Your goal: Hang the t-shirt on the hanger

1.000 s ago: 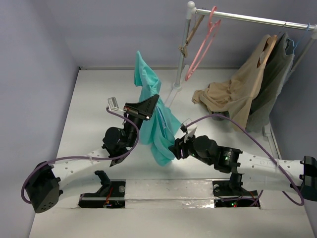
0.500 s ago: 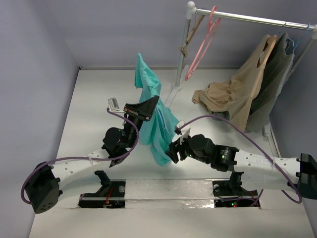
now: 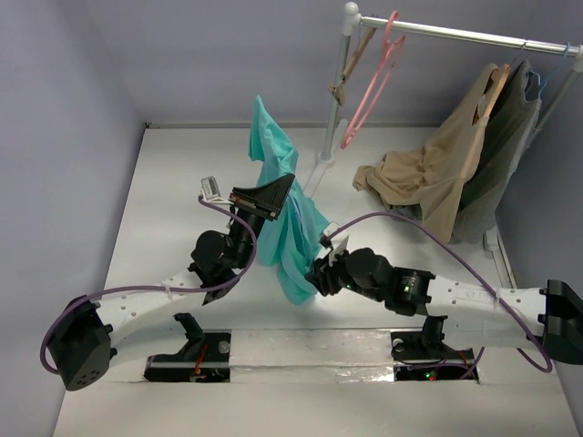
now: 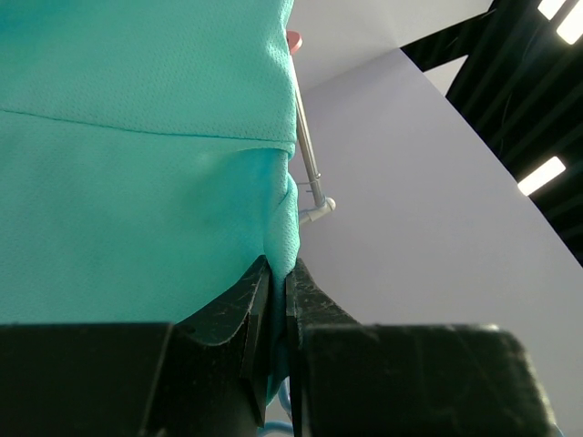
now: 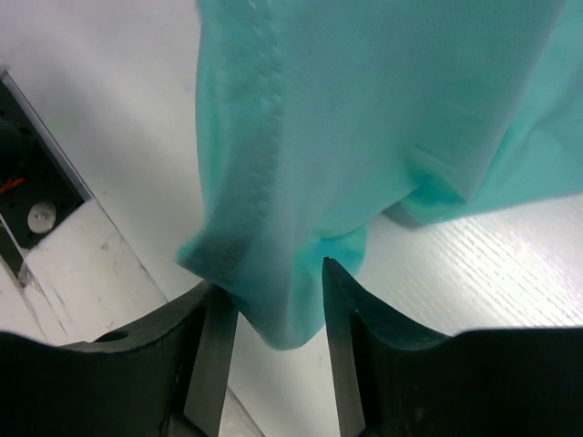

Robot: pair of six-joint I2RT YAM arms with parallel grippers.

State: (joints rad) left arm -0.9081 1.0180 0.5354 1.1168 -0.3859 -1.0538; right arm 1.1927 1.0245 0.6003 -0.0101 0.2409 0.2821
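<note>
The teal t-shirt [image 3: 284,232] hangs in a long bunch above the table's middle. My left gripper [image 3: 271,194] is shut on a fold of it [image 4: 182,182], fingertips pinched together [image 4: 278,278]. A thin light-blue line of the hanger [image 3: 296,217] shows against the cloth below that grip; most of the hanger is hidden. My right gripper [image 3: 319,275] is open at the shirt's lower end. In the right wrist view the hanging hem [image 5: 291,300] lies between its spread fingers [image 5: 211,355], just above the white table.
A clothes rail on a post [image 3: 330,118] stands at the back right. It carries a pink hanger [image 3: 369,86], a brown wooden hanger [image 3: 349,66], a tan garment [image 3: 437,177] and a dark grey-green garment [image 3: 506,155]. Grey walls close in on the left and at the back.
My right gripper has moved left and slightly nearer, up to the shirt's lower hem, which now sits between its jaws. The left arm and the shirt have held still.
</note>
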